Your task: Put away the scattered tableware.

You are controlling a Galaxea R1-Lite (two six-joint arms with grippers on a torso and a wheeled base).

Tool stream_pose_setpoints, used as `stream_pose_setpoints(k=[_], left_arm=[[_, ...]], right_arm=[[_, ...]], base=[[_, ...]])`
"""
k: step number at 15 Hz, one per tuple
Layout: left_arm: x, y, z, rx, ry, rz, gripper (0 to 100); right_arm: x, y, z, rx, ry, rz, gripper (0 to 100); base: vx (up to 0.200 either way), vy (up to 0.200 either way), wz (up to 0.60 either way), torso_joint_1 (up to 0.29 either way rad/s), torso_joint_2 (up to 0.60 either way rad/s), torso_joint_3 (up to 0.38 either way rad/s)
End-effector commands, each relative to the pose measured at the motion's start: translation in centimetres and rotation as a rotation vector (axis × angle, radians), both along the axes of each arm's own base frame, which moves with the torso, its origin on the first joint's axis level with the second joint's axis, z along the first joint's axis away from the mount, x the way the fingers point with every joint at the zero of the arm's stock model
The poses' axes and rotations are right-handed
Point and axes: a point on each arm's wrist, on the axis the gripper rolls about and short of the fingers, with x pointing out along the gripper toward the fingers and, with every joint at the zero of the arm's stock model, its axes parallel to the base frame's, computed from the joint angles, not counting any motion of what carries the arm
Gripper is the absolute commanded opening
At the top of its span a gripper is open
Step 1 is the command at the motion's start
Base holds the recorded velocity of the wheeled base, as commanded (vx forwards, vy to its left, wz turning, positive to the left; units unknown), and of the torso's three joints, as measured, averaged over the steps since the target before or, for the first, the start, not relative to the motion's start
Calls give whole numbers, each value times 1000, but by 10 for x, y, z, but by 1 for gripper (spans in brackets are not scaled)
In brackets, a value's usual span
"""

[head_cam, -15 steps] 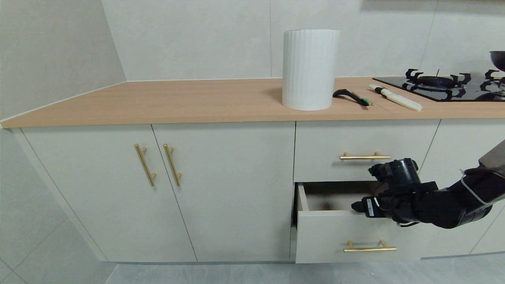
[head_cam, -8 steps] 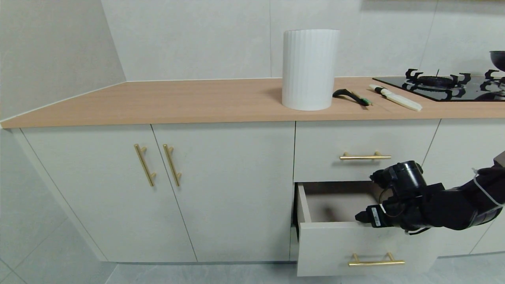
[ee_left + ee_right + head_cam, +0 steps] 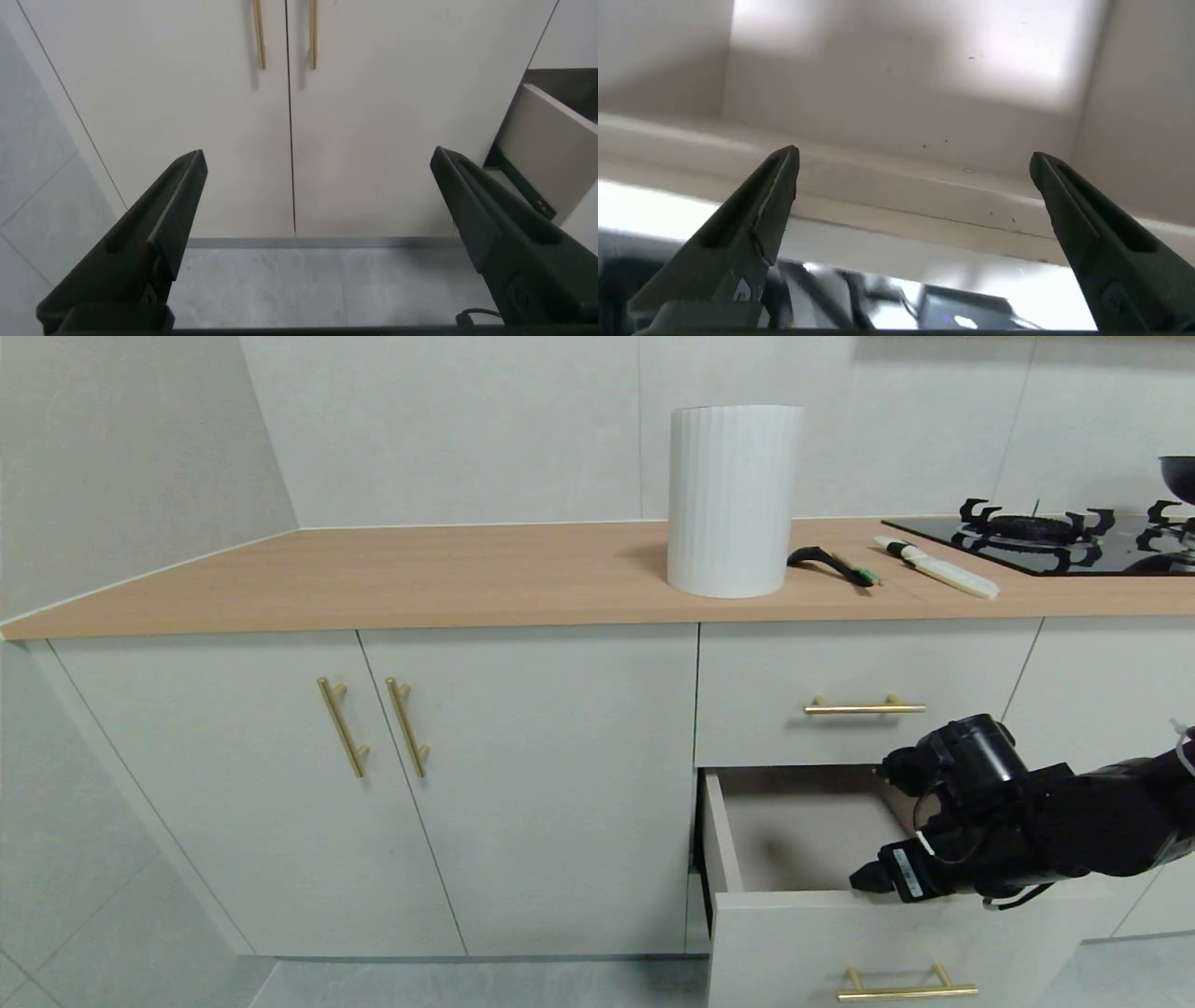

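Right gripper (image 3: 866,878) sits at the top edge of the lower drawer (image 3: 794,933) front, at 5 o'clock from the white ribbed container (image 3: 733,499). In the right wrist view the gripper (image 3: 915,219) has its jaws spread wide and holds nothing; the drawer lip runs across behind them. My read: the fingers are hooked over the front panel rather than on the gold handle, to draw it outward. I can't tell if they touch the panel.

The lower drawer stands open below the shut upper drawer (image 3: 864,691), likely as the place to stow the tableware.

The tableware lies on the countertop (image 3: 420,574). A black utensil (image 3: 826,563) is at 3 o'clock from the container, just beside it. A white utensil (image 3: 938,569) is further toward 3 o'clock, near the hob (image 3: 1046,537). Neither is gripped, so the stowing step is not yet begun.

Left gripper (image 3: 318,233) is low, facing the cabinet doors (image 3: 280,121), with jaws apart and nothing between them. It looks parked out of the drawer's way.

Hidden or unclear:
- The drawer's inside toward 3 o'clock is covered by the right arm.
- The drawer front's lower part is cut off at the head view's 6 o'clock edge.
- The utensils are too small to name exactly, and a green-tipped bit at the black one's end is unclear.
- A dark pot (image 3: 1178,476) at the hob's 2 o'clock is cut off.
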Motion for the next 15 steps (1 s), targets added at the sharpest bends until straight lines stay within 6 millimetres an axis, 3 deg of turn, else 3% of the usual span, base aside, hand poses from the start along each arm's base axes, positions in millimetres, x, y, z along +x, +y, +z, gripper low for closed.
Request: stream_pose_setpoints(k=[1, 7, 15], left_arm=[[0, 0, 0, 0, 0, 0, 100], [0, 0, 0, 0, 2, 0, 100], [0, 0, 0, 0, 0, 0, 100]], right_arm=[[-13, 5, 9, -14, 8, 56, 100], [-48, 24, 5, -102, 156, 233, 100], [-73, 24, 9, -197, 293, 385, 100]], base=[[0, 0, 0, 0, 0, 0], [0, 0, 0, 0, 0, 0], [0, 0, 0, 0, 0, 0]])
